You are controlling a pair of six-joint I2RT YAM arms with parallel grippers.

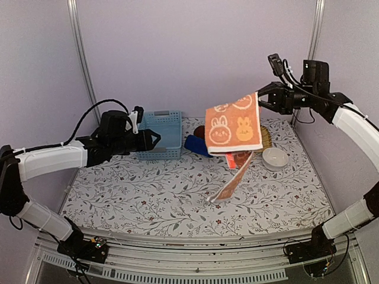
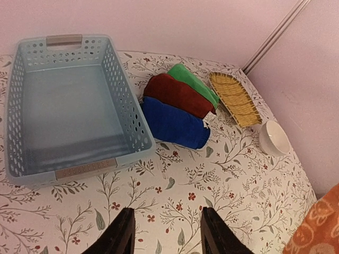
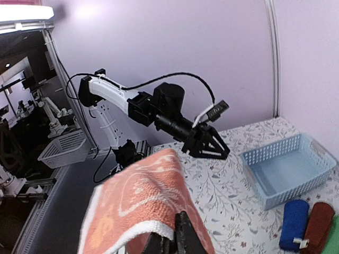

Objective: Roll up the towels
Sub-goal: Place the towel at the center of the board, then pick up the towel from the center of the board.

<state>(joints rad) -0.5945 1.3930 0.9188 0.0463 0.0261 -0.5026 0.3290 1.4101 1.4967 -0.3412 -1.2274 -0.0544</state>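
Note:
My right gripper (image 1: pixel 259 96) is shut on the top corner of the orange towel (image 1: pixel 234 127) with white rabbit pattern and holds it high above the table; a lower fold hangs down to the cloth-covered table. The towel fills the lower left of the right wrist view (image 3: pixel 143 206). Rolled dark blue (image 2: pixel 175 123), maroon (image 2: pixel 177 95) and green (image 2: pixel 193 84) towels lie side by side right of the basket. My left gripper (image 2: pixel 165 233) is open and empty, hovering over the table in front of the basket (image 1: pixel 153 141).
A light blue plastic basket (image 2: pixel 130 114), empty, stands at the back left. A yellow wicker tray (image 2: pixel 234 98) and a white bowl (image 2: pixel 274 138) sit at the back right. The floral tablecloth (image 1: pixel 148 195) covers the table; walls close behind.

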